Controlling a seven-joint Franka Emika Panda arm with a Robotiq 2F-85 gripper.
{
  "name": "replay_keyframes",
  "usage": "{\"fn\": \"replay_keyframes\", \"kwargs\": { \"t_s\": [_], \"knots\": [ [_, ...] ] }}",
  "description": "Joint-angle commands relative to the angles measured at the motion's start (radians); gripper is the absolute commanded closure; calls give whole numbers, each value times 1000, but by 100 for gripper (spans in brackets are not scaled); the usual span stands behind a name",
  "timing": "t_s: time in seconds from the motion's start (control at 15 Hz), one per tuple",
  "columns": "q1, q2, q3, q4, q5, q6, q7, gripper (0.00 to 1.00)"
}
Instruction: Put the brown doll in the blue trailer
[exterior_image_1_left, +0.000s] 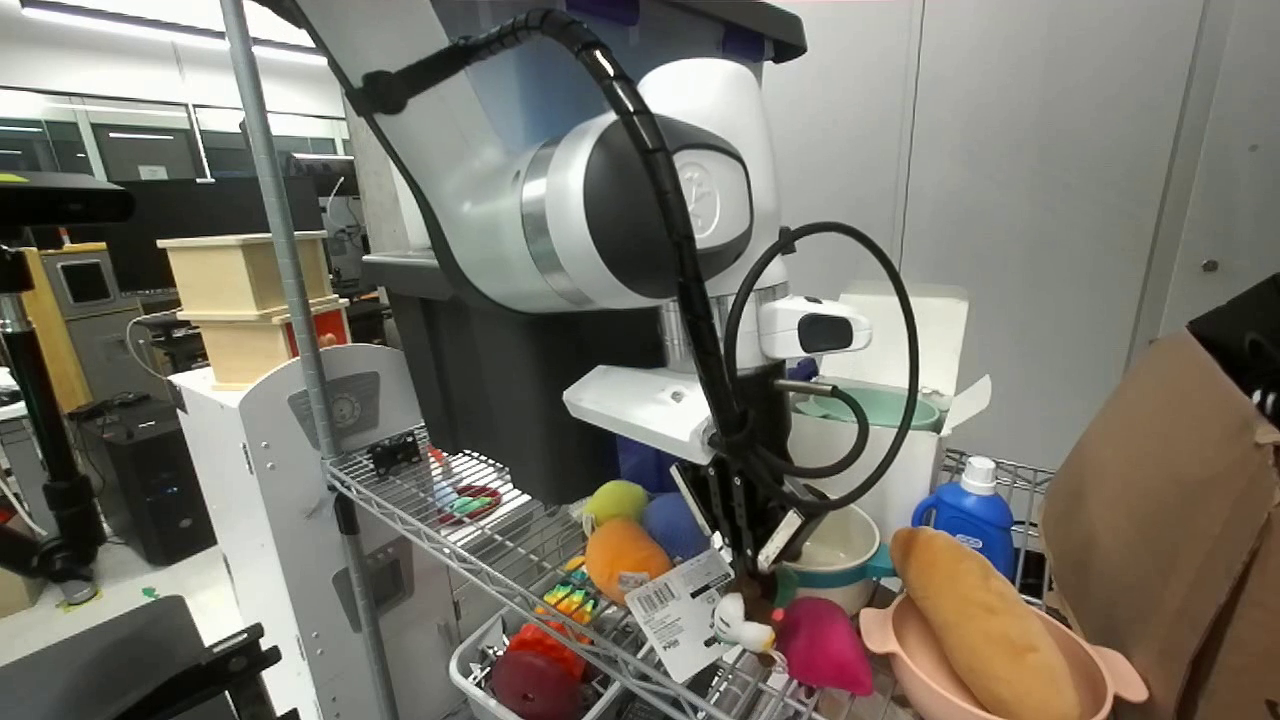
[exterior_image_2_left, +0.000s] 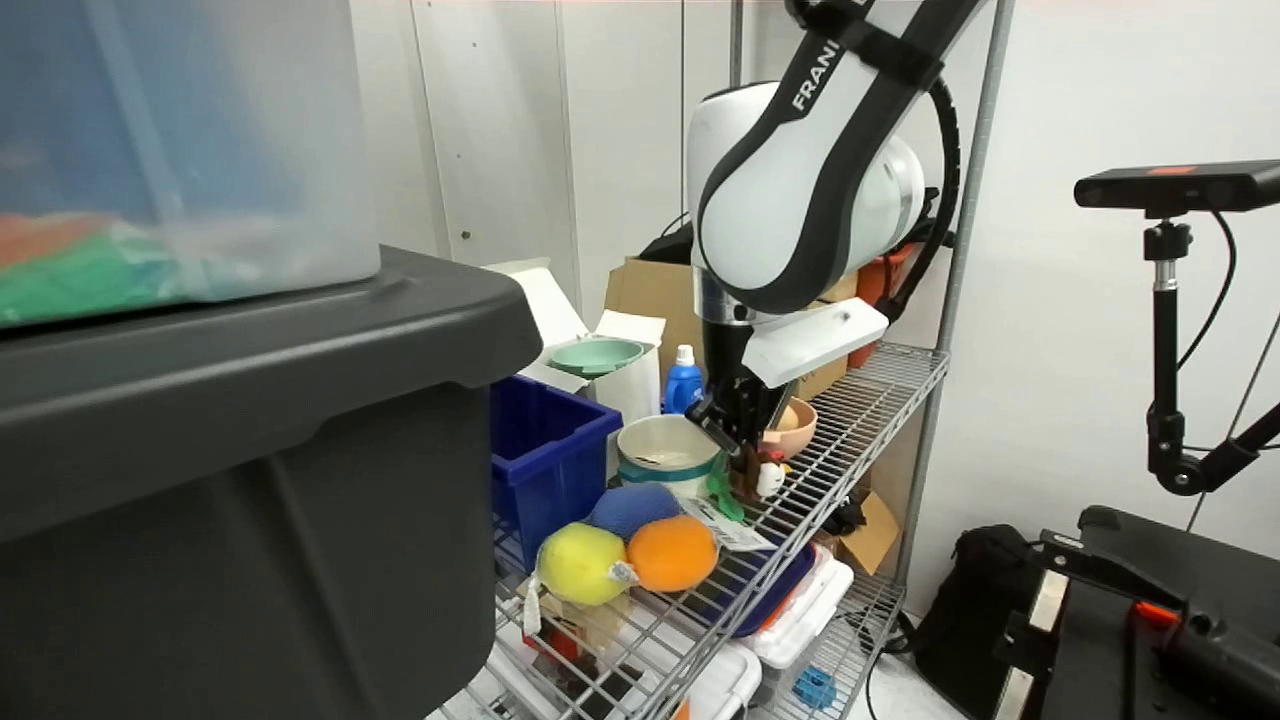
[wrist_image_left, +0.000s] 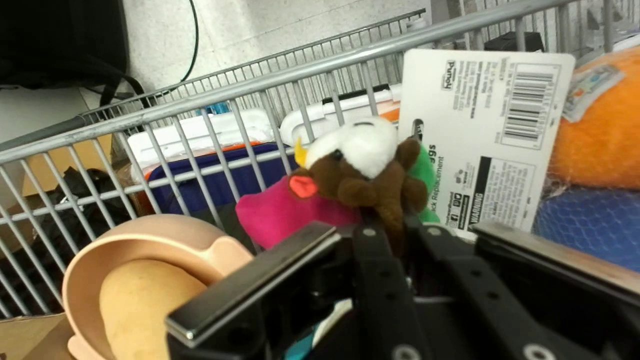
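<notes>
Above a grey wire-grid table (exterior_image_1_left: 400, 490), in an exterior view, the black two-fingered hand (exterior_image_1_left: 755, 570) of the white arm (exterior_image_1_left: 720, 110) is pointed downward, and a brown plush doll (exterior_image_1_left: 745, 620) with a white head and a yellow beak-like tip is held at its fingertips. A white printed card (exterior_image_1_left: 680, 612) with a barcode and a magenta soft-looking object (exterior_image_1_left: 823, 645) tapering to a point are seen on opposite sides of the doll. Nearer the right edge, a tan loaf-shaped object (exterior_image_1_left: 985, 620) is cradled in a peach two-handled bowl (exterior_image_1_left: 920, 665), behind which a blue bottle (exterior_image_1_left: 970, 520) with a white cap is placed.

In an exterior view, the dark blue open-topped plastic trailer (exterior_image_2_left: 565, 490) is shown on the table, partly hidden by a black plastic bin (exterior_image_2_left: 250, 570). A yellow ball (exterior_image_2_left: 582, 563), an orange ball (exterior_image_2_left: 672, 553) and a blue ball (exterior_image_2_left: 633, 508) are clustered just beside the trailer. The doll is held apart from the trailer, a cream round pot (exterior_image_2_left: 655, 473) with a teal band being seen between them.

In the wrist view, the hand is clenched on the doll, whose brown body is gripped between the two black fingers (wrist_image_left: 382, 280). A bright green piece (wrist_image_left: 425, 167) is seen just beside the doll; whether they are joined cannot be told. The card is partly overlapped by that piece. Whether the doll is supported by the wires cannot be told.
</notes>
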Motion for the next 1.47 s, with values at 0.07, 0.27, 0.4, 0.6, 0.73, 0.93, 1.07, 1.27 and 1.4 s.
{"fn": "replay_keyframes", "kwargs": {
  "t_s": [0.07, 0.27, 0.4, 0.6, 0.73, 0.93, 1.07, 1.27, 1.4],
  "knots": [
    [5, -36, -5, -22, -18, -7, -11, 97],
    [4, -44, -4, -24, -18, -8, -13, 97],
    [5, -48, -4, -26, -19, -6, -14, 97],
    [5, -52, -3, -26, -20, -6, -15, 97],
    [4, -54, -2, -25, -19, -8, -17, 97],
    [4, -51, -4, -21, -23, -12, -21, 97],
    [6, -52, -6, -24, -28, -10, -26, 97],
    [8, -53, -8, -22, -34, -11, -28, 97],
    [8, -59, -7, -24, -35, -13, -31, 97]
  ]
}}
